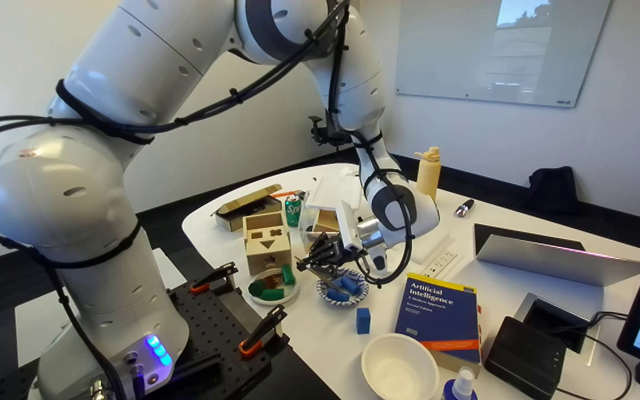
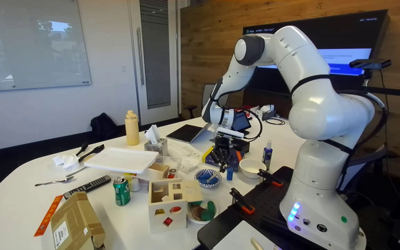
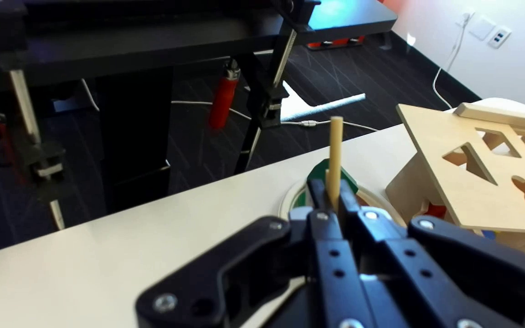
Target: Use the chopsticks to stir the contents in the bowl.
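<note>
Below the claw (image 3: 333, 196), on the side away from the base (image 2: 314, 201), sits the bowl (image 2: 211, 185) of blue blocks (image 1: 351, 286); the claw pinches the chopsticks (image 3: 336, 150), but whether their lower tips touch them I cannot tell; stirring likely calls for small circles down and outward

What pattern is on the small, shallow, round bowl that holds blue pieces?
The small, shallow, round bowl has a blue-and-white pattern, clearest in an exterior view.

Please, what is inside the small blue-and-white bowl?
The bowl holds blue pieces; chopsticks in the hand reach over them. Whatever is under the pieces is covered, so I cannot tell.
</note>
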Motion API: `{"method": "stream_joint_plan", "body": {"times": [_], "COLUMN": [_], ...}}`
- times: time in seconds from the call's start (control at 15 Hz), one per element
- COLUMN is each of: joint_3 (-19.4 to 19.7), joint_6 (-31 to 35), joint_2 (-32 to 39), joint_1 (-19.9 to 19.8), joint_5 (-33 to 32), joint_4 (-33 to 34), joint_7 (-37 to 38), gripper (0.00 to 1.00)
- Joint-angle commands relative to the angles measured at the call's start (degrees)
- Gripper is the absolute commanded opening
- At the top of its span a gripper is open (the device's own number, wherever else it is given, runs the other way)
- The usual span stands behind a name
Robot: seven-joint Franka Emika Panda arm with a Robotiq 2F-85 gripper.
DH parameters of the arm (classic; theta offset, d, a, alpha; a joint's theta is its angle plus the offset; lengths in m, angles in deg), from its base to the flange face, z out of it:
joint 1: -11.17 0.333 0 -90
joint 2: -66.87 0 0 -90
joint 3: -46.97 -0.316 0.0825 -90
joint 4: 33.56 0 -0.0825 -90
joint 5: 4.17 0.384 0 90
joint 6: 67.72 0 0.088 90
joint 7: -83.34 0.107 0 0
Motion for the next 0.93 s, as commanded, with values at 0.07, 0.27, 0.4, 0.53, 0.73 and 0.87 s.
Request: {"method": "stream_joint_plan", "body": {"times": [0.07,0.27,0.4,0.53,0.73,0.87], "joint_3": [-0.76,-0.34,-0.07,0.44,1.31,1.19], "joint_6": [0.04,2.11,2.73,2.70,0.21,-2.03], "joint_2": [-0.14,-0.62,-0.73,-0.96,-0.71,-0.31], "joint_1": [-0.20,0.08,0.06,0.03,0.18,-0.14], "joint_5": [0.00,-0.46,-0.75,-0.76,-1.34,-1.09], "joint_4": [0.64,0.67,0.91,0.72,0.81,1.05], "joint_7": [-1.90,-1.83,-1.33,-0.32,2.24,2.92], "gripper": [0.02,0.02,0.02,0.02,0.02,0.02]}}
